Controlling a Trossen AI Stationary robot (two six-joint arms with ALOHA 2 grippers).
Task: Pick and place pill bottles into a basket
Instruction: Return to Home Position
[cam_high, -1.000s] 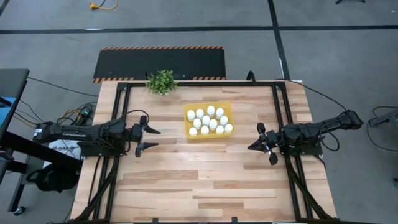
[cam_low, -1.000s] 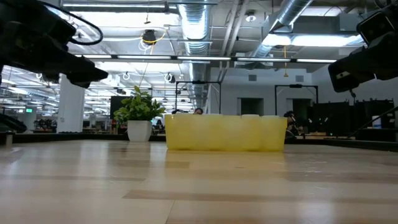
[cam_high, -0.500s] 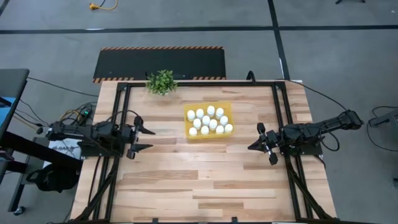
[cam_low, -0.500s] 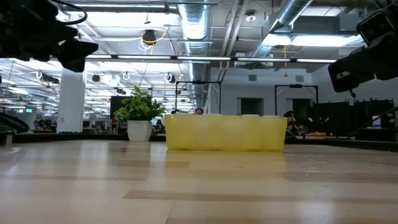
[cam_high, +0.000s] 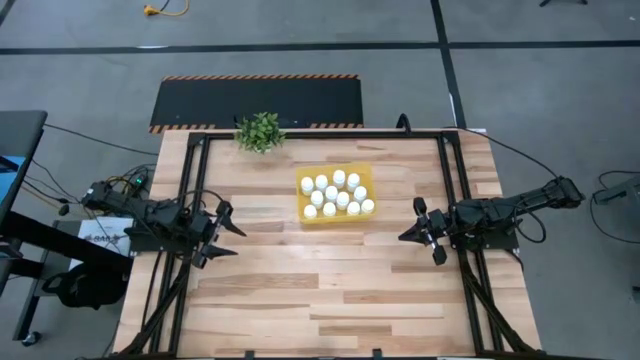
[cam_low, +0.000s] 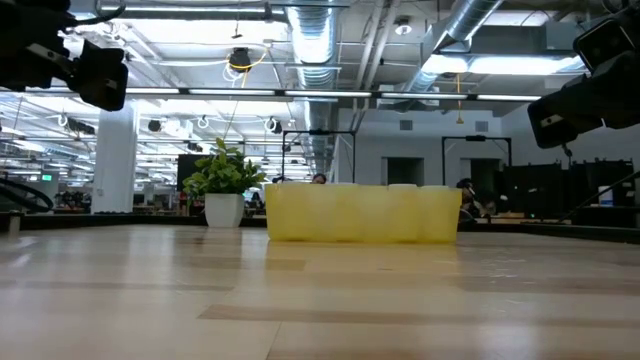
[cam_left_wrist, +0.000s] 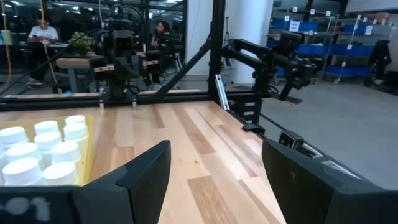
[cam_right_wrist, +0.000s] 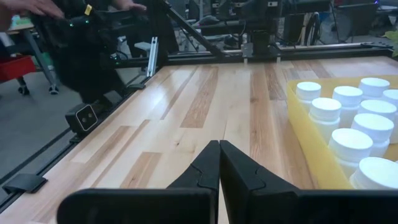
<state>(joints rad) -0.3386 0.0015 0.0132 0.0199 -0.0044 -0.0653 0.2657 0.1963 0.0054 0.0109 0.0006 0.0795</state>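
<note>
Approx 11 bottles (cam_high: 331, 193) all stand inside basket (cam_high: 334, 168), back-centre of table (cam_high: 330, 290). None loose on the boards, so job looks done bar parking arms.

L gripper (cam_high: 224, 236) is near left edge, fingers spread, empty. R gripper (cam_high: 403, 237) is near right edge, fingers pressed together, holding nothing.

Exact count unsure, caps crowd together. In low view, basket wall mostly hides bottles. Both wrist views crop basket.

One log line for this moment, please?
pill bottles: in basket | left gripper: open, empty, left edge | right gripper: shut, empty, right edge
</note>
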